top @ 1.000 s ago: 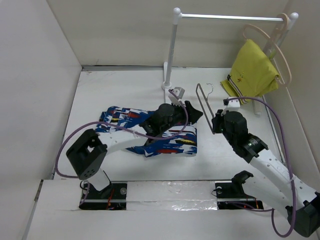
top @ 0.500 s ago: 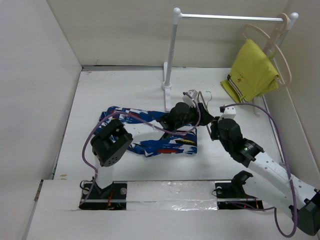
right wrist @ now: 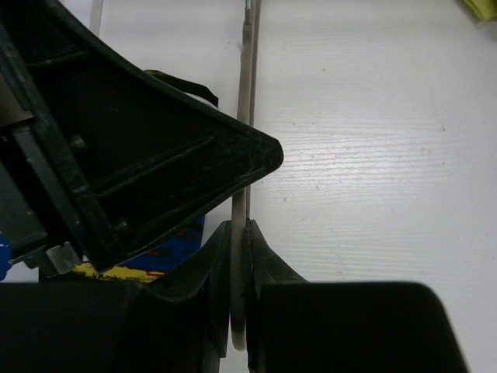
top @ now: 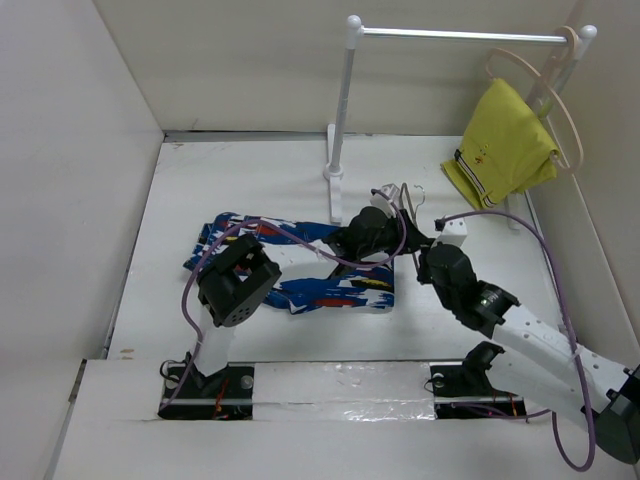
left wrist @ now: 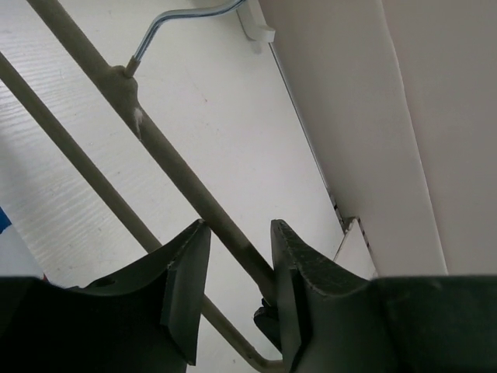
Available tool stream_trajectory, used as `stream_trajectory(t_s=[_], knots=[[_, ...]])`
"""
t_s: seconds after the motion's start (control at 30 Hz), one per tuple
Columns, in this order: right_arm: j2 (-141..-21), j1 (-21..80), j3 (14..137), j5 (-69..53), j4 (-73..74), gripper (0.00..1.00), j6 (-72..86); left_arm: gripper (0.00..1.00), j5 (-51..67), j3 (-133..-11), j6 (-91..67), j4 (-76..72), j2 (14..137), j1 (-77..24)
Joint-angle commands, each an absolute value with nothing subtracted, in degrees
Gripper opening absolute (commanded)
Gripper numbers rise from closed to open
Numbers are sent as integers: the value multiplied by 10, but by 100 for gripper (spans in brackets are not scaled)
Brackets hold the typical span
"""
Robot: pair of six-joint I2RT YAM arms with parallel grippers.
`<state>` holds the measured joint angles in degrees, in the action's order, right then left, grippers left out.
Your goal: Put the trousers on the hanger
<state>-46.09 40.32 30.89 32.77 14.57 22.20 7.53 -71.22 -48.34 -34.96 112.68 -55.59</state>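
The blue-and-white printed trousers [top: 320, 285] lie crumpled mid-table, and a corner shows in the right wrist view [right wrist: 175, 252]. The thin grey wire hanger [top: 403, 196] stands upright just right of them. My right gripper [top: 424, 256] is shut on the hanger's wire [right wrist: 239, 303] near its lower bend. My left arm reaches across the trousers. My left gripper [left wrist: 237, 276] is open, and its fingers [left wrist: 186, 287] straddle one hanger wire [left wrist: 175, 167] without closing on it. It holds no cloth. The left gripper's black body [right wrist: 116, 155] fills the upper left of the right wrist view.
A white-posted rail [top: 340, 100] stands at the back. At its right end hang a yellow garment [top: 505, 140] and a pale beige hanger [top: 560, 90]. White walls close in on the left, back and right.
My left arm has moved slightly right over the trousers, and its open gripper now straddles the hanger wire. My right gripper has shifted slightly left and nearer with the hanger.
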Motion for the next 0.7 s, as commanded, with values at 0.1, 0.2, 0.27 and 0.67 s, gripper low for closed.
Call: stream_trajectory(t_s=[0.1,0.2,0.27,0.67], knots=[[-476,434,316,358,109,2,246,31,94,-707,-498,-396,1124,-562],[-473,446,308,366,112,2,257,32,109,-698,-508,-398,1137,-562],[-474,446,301,359,84,3,252,29,105,-685,-514,-410,1139,-562],[-427,452,320,343,179,39,272,0,69,-623,-503,-444,1083,-567]])
